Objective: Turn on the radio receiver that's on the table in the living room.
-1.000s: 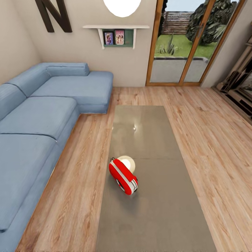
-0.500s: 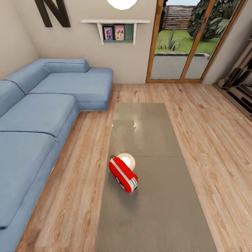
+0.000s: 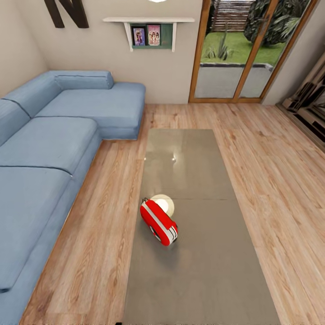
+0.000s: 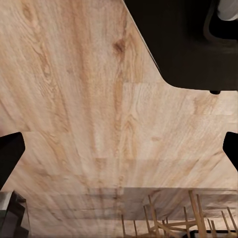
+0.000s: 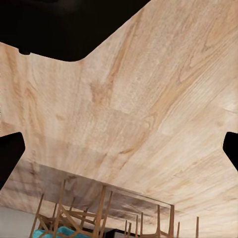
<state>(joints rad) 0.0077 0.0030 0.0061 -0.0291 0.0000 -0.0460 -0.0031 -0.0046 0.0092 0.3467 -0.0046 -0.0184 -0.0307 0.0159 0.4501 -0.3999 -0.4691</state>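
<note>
The radio receiver (image 3: pixel 158 222) was seen resting on the table (image 3: pixel 212 271), close to the table's long left edge and about midway along its length, with its white band running diagonally across the red body. The pale round reflection of the lamp showed in the tabletop just behind it, on the far side. The rest of the glossy grey-brown top was seen to carry a faint reflection near the far end. The table was set lengthwise on the light wood plank floor (image 3: pixel 275 171) of the living room, with the blue L-shaped sofa (image 3: pixel 49 149) along its left side, a strip of floor between them. On the far beige wall a white shelf (image 3: pixel 149 20) with two small framed pictures was mounted, the lower part of a big black "N" (image 3: pixel 67 12) was seen beside it, and wood-framed glass doors (image 3: pixel 239 49) opened onto a garden. In the left wrist view, plank floor was seen between the dark tips of the left gripper (image 4: pixel 119 151), which were spread wide apart with nothing between them. In the right wrist view the right gripper (image 5: pixel 119 151) was likewise held spread wide over bare floor, with wooden chair legs (image 5: pixel 101 210) visible beyond.
</note>
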